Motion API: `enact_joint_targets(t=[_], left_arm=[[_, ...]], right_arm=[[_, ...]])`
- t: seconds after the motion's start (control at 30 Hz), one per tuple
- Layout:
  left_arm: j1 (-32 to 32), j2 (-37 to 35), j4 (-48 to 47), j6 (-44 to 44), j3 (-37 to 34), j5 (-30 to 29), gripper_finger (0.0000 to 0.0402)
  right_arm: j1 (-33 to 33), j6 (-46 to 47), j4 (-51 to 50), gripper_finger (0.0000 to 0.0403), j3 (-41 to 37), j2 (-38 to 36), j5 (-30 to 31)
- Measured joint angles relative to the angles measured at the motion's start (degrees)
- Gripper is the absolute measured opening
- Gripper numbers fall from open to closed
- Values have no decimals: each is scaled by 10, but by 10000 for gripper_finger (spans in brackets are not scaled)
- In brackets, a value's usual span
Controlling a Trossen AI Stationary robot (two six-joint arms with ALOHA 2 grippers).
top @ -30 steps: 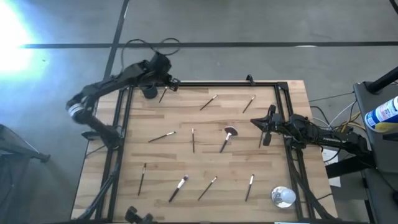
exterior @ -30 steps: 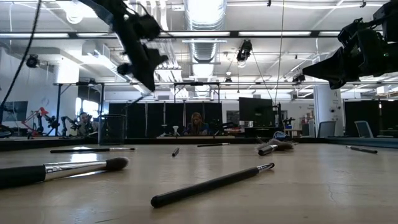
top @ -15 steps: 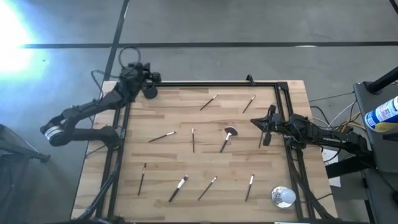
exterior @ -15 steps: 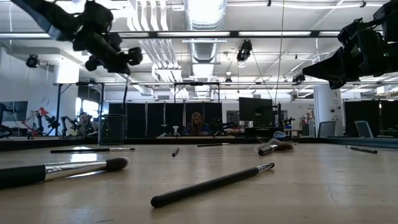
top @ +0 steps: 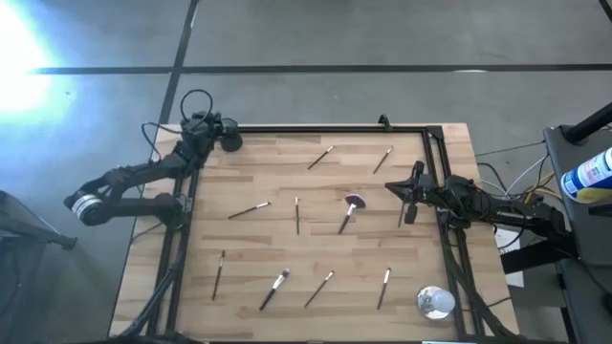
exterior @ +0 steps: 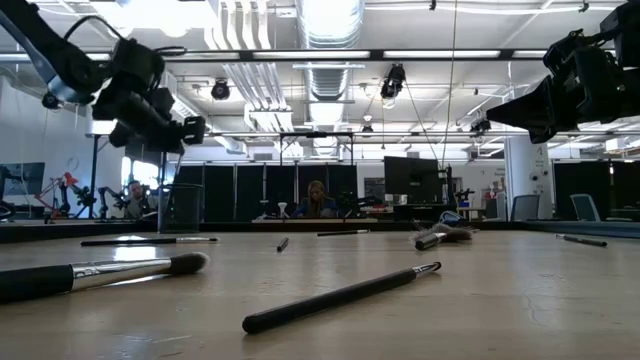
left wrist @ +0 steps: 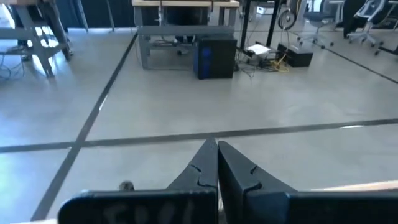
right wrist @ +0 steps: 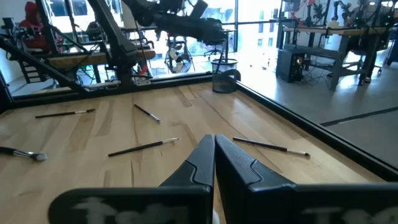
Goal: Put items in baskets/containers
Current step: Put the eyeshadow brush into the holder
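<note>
The left gripper (top: 212,122), fingers clenched on a brush, hovers beside the black cup (top: 230,139) at the table's (top: 363,258) 11 o'clock corner. The right gripper (top: 413,194), clenched empty, waits at 3 o'clock. 10 brushes (top: 296,214) lie scattered.

Pale wooden table (top: 316,239) with visible plank grain, smooth; black mesh cup (right wrist: 224,74); slim brushes (exterior: 340,296) with matt dark handles; shiny silver round object (top: 434,302)
</note>
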Motion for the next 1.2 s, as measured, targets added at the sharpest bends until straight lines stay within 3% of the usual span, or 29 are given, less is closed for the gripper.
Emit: enact_joint_targets(t=[0.13,0.47,0.8,1.03,1.13,1.2], left_arm=[[0,0,36,-7,-33,5,0],[0,0,4,-11,-38,41,16],[0,-7,-10,-16,-8,157,67],[-13,-58,-19,-31,7,303,68],[-46,-75,-9,-49,0,363,62],[-81,-78,5,-49,-10,372,55]], right_arm=[[0,0,0,9,0,0,0],[0,0,0,8,0,0,0],[0,0,0,9,0,0,0],[0,0,0,9,0,0,0],[0,0,0,9,0,0,0],[0,0,0,9,0,0,0]])
